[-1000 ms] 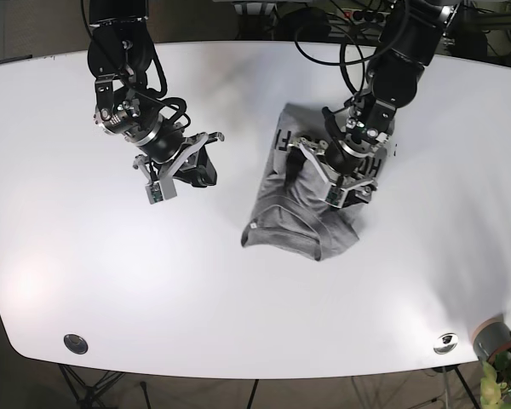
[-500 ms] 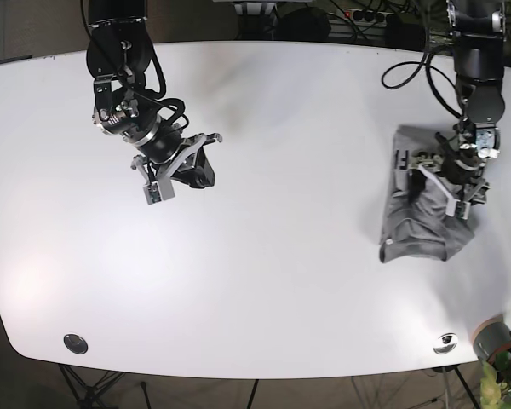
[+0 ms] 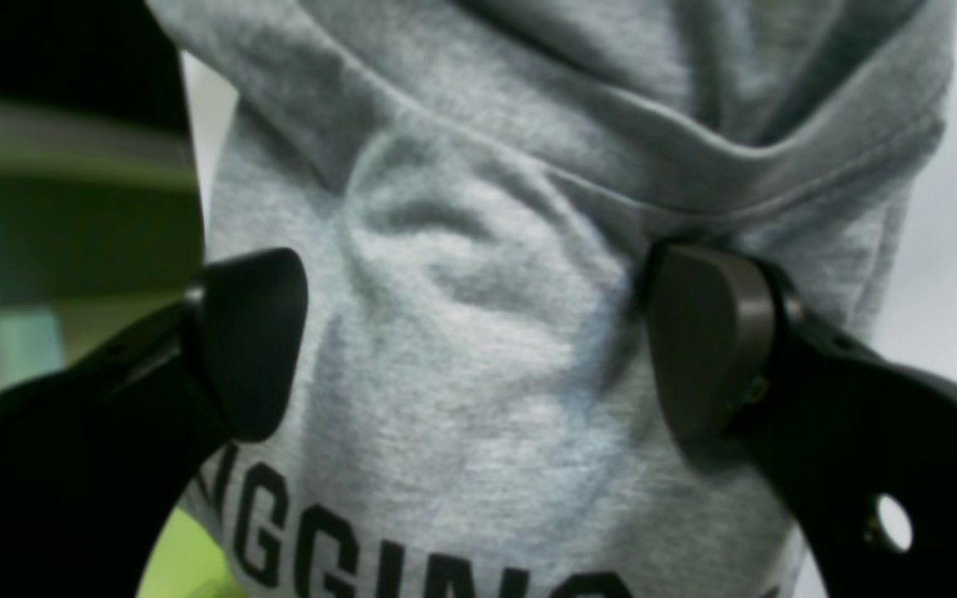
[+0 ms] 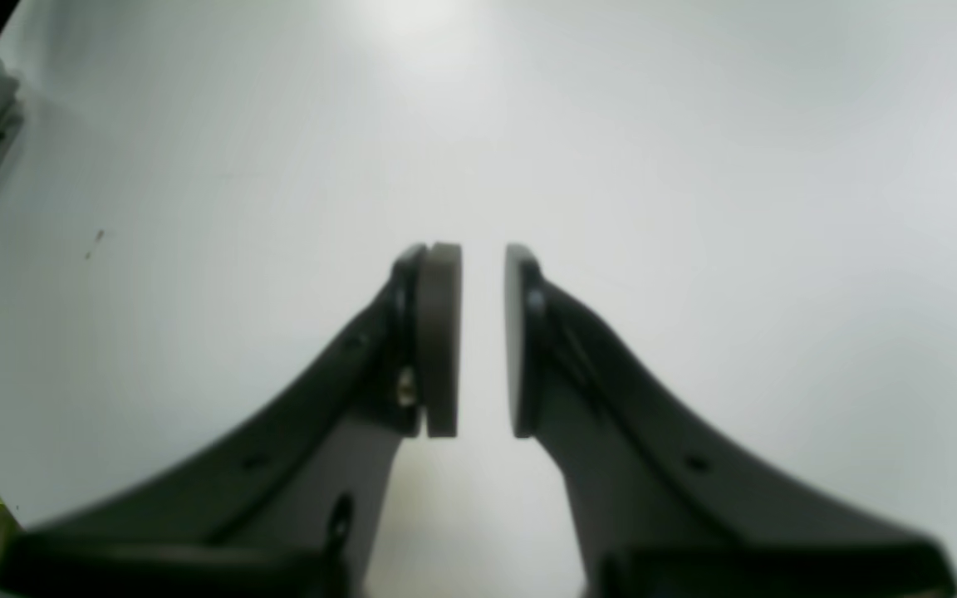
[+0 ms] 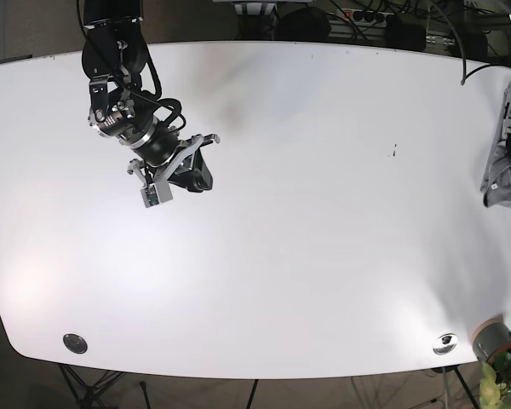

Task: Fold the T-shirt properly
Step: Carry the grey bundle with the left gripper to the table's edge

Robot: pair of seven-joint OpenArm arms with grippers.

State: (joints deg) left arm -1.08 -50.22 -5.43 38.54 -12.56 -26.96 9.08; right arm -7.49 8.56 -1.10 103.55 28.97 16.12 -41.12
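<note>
Base view shows the right gripper (image 5: pixel 175 177) over the bare white table (image 5: pixel 307 221), upper left, with wide open surface around it; the grey T-shirt (image 5: pixel 504 162) lies bunched at the table's far right edge, partly cut off by the frame. Right wrist view shows that gripper's jaws parted by a narrow gap, grasping nothing. Left wrist view alone shows the left gripper (image 3: pixel 478 349), jaws spread wide, straddling the T-shirt's rumpled fabric above black lettering (image 3: pixel 412 565).
</note>
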